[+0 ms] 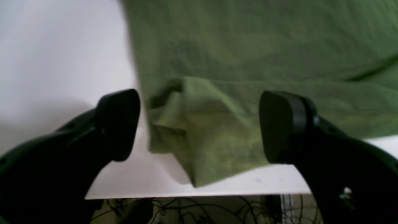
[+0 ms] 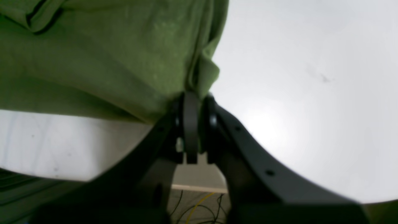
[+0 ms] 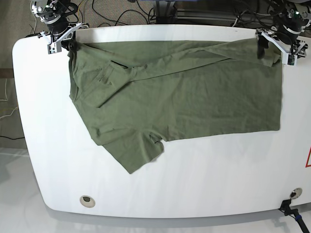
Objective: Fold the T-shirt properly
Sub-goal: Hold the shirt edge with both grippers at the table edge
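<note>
**Base view: big floppy green tee, one corner pinched, one let go**

Base view shows the T-shirt (image 3: 184,97) spread over the far half of the white bench (image 3: 194,184), folded roughly in half with its far edge along the bench's far edge. One sleeve pokes out toward the near left, and there's a loose flap rumpled near the far-left corner.

Handling-wise, I'd say this thing is light, totally limp and a bit clingy. It looks like soft matte cotton, olive green, no print, faint wrinkles everywhere. It won't hold any shape by itself, so whatever gets lifted will sag and drag the rest along. Not fragile, not slippery. Best places to grab are probably the corners and hems, where the doubled fabric gives a thicker bite, and both ends at once so it stays taut.

Right pincer (image 2: 194,102) is clamped on the T-shirt at the far-left corner; the wrist view shows its black jaws squeezed together with a bunched fold of cloth between them. Left pincer (image 1: 199,124) sits at the far-right corner with its rounded black jaws wide apart, nothing held, and a crumpled corner of the shirt lies on the bench right between them.

Bench is smooth, glossy white with rounded corners. Cables hang beyond its far edge.
</note>
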Robot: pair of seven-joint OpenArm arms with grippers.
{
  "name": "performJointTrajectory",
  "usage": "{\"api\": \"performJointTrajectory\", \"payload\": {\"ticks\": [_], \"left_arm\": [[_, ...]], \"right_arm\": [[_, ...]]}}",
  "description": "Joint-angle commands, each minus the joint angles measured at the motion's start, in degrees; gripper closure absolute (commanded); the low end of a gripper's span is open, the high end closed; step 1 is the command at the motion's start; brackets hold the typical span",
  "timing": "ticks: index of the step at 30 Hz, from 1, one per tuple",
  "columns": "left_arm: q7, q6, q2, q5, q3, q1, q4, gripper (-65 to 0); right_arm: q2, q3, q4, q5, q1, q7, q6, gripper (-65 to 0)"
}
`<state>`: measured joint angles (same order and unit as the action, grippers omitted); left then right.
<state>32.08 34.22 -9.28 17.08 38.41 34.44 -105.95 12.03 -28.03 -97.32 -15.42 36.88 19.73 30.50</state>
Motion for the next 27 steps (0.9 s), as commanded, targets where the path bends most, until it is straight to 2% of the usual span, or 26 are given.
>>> {"api": "performJointTrajectory", "payload": {"ticks": [1,9,27], "left_arm": [[-1.17,0.11,-0.79,0.63,0.4,0.77,-0.29,-56.4],[-1.17,0.11,-0.96,0.72,-1.71,0.42,5.95,-56.4],[-1.17,0.11,-0.79,0.81,-3.03,0.86,2.96,-56.3]], "right_arm": [[0.58,-0.23,-0.57,-0.45,0.35,-0.52,0.05,0.0],[0.58,-0.23,-0.48,-0.45,0.35,-0.52,0.05,0.0],[0.58,-0.23,-0.48,-0.54,0.35,-0.52,0.05,0.0]]}}
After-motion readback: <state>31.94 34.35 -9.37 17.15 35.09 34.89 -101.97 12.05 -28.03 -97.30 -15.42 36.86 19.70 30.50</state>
